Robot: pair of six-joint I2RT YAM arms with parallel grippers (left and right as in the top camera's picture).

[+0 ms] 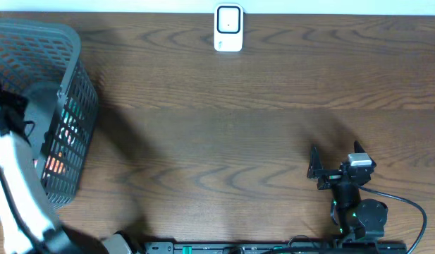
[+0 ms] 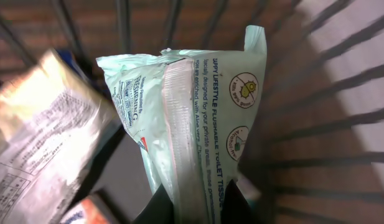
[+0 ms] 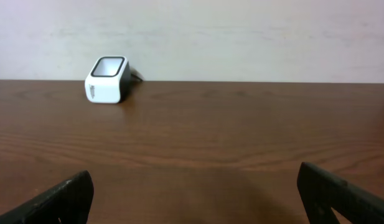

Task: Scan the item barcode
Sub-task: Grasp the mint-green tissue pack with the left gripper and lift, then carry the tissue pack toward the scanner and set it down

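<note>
One packet (image 2: 42, 143) beside tissue pack (image 2: 198, 124), basket bars (image 2: 328, 124)

Tissue pack (image 2: 198, 124) btm cut off; side packet (image 2: 36, 137) blurred.

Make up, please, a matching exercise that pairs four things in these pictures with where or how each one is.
Things:
1. scanner
2. basket
3. tissue pack
4. right gripper

Place or state:
A. open, over bare wood
B. at the table's far edge
C. at the table's left end
D. gripped by the left gripper

Pairs: 1-B, 2-C, 3-D, 4-A.
</note>
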